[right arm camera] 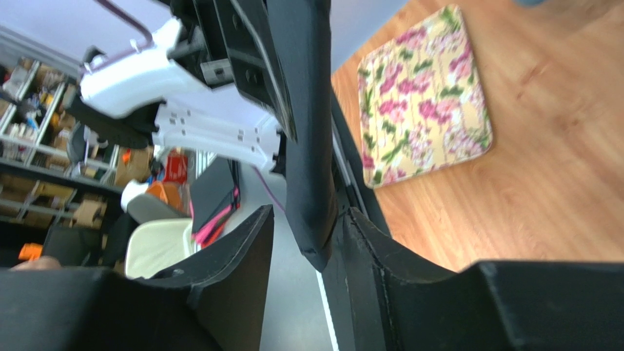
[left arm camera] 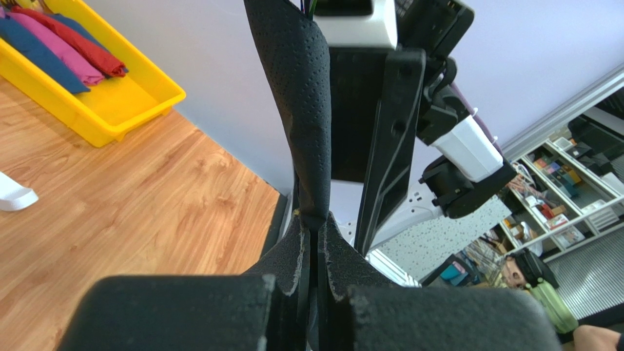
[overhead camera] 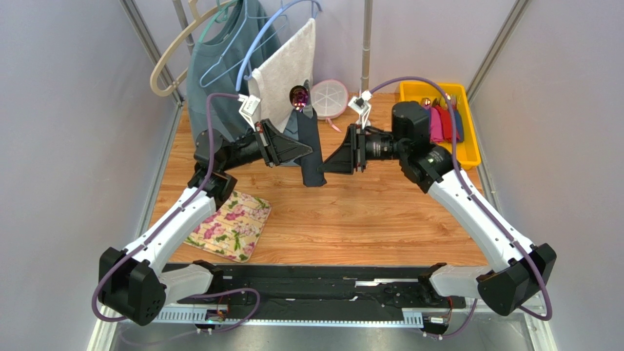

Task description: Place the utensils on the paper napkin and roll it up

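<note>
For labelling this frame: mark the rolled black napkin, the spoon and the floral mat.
rolled black napkin [overhead camera: 313, 174]: top external view, lower end of the roll.
spoon [overhead camera: 299, 96]: top external view, its shiny purple-pink bowl above the roll.
floral mat [overhead camera: 231, 225]: top external view, middle of the mat.

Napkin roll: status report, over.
Left gripper shut on napkin roll, held aloft. Right gripper open around one end. Spoon bowl pokes from other end. Nothing blocking.

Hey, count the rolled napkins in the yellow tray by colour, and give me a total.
In the yellow tray:
blue rolled napkin: 1
pink rolled napkin: 1
red rolled napkin: 1
Total: 3
</note>
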Tool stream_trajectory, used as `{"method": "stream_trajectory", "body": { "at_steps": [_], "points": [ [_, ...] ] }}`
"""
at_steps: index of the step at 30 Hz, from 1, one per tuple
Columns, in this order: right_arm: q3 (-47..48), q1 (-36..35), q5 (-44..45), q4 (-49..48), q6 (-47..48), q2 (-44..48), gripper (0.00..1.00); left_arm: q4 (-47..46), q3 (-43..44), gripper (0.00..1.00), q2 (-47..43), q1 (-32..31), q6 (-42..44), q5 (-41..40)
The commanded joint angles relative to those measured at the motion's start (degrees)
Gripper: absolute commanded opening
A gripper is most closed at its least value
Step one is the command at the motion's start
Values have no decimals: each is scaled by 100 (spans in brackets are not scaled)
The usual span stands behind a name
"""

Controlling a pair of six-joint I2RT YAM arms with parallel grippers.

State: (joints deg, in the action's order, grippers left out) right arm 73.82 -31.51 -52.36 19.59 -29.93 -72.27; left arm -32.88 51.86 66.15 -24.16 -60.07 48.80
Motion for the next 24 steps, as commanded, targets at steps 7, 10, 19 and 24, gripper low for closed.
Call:
{"method": "stream_trajectory", "body": {
  "at_steps": [7, 10, 19, 24],
  "points": [
    [458, 154, 639, -1246, -1488, -287, 43, -632, 88, 0, -94, 17, 75, -11],
    [449, 154, 622, -1852, -1936, -402, 43, -649, 70, 0, -129, 17, 57, -11],
    [528, 119, 683, -2504, -2368, -709, 34, -711, 35, 0, -164, -18, -13, -63],
    [352, 13, 674, -2539, -2412, -701, 31, -693, 62, 0, -129, -18, -39, -90]
  ]
}}
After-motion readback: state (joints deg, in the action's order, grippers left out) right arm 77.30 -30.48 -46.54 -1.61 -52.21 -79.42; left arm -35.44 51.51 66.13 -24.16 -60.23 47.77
